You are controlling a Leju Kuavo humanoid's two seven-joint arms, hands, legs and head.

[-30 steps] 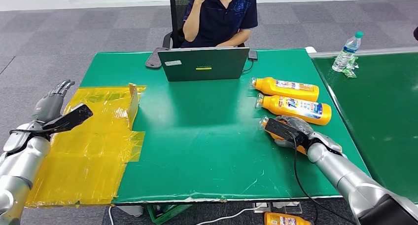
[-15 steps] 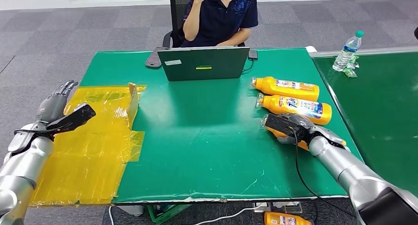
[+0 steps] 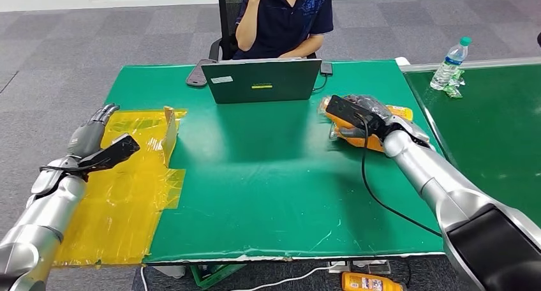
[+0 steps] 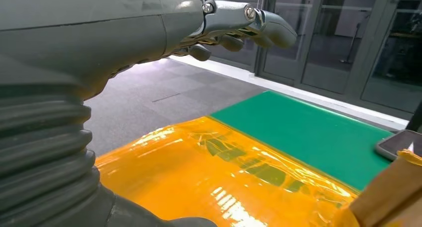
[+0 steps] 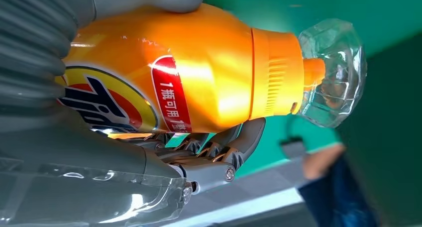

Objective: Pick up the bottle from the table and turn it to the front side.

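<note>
My right hand (image 3: pixel 371 114) grips an orange detergent bottle (image 3: pixel 332 117) and holds it above the green table (image 3: pixel 268 176), near the right side and in front of the laptop's right corner. In the right wrist view the bottle (image 5: pixel 199 77) lies across the palm, with its red and blue label showing, a clear cap on an orange neck, and dark fingers (image 5: pixel 214 147) wrapped around its body. My left hand (image 3: pixel 89 138) hovers at the table's left edge, fingers apart and empty; the left wrist view shows its fingers (image 4: pixel 234 28) over the yellow film.
Two more orange bottles (image 3: pixel 399 111) (image 3: pixel 357 140) lie partly hidden under my right hand. A laptop (image 3: pixel 263 82) stands at the back with a person (image 3: pixel 281 16) behind it. Yellow film (image 3: pixel 121 189) and a cardboard flap (image 3: pixel 170 128) lie left. A water bottle (image 3: pixel 448 64) stands on the right table.
My right hand has lifted the bottle off the table and carried it away from me, over the other two bottles. The left hand has edged slightly to the right.
</note>
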